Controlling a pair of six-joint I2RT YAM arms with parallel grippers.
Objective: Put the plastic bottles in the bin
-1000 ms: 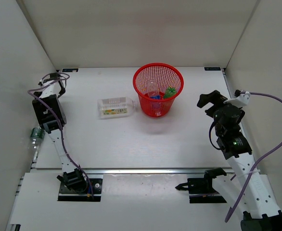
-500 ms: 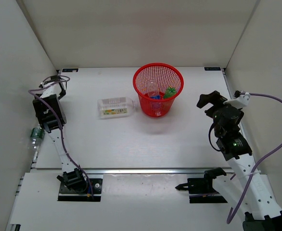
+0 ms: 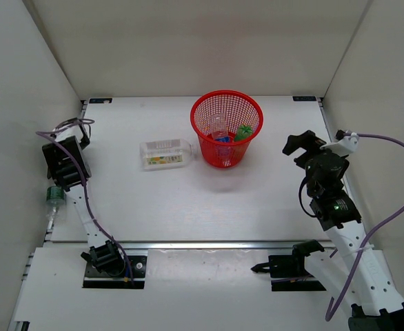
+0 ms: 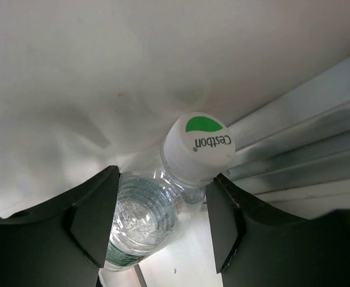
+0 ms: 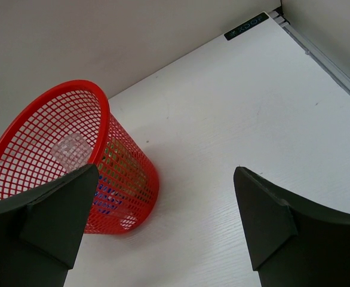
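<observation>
My left gripper [image 3: 54, 196] is at the table's left edge, shut on the small clear bottle [image 3: 52, 195]. In the left wrist view the bottle [image 4: 142, 218] sits tilted between the dark fingers [image 4: 94, 212], its white and green cap [image 4: 200, 143] facing the camera. The larger squarish bottle [image 3: 165, 154] lies on its side left of the red mesh bin [image 3: 207, 146]. A green bottle [image 3: 243, 132] and a clear one with a blue label [image 3: 219, 132] lie inside the bin. My right gripper [image 3: 300, 143] hangs open to the right of the bin [image 5: 127, 173], with nothing between its fingers.
White enclosure walls stand on three sides, and the left wall [image 3: 23, 138] is right beside my left gripper. An aluminium rail [image 3: 209, 245] runs along the near edge, and the rail [image 4: 306, 119] also shows beside the held bottle.
My left gripper has slid a little toward the near edge and its jaws have shut on the small clear bottle, which has turned in place. The right arm has stayed still.
</observation>
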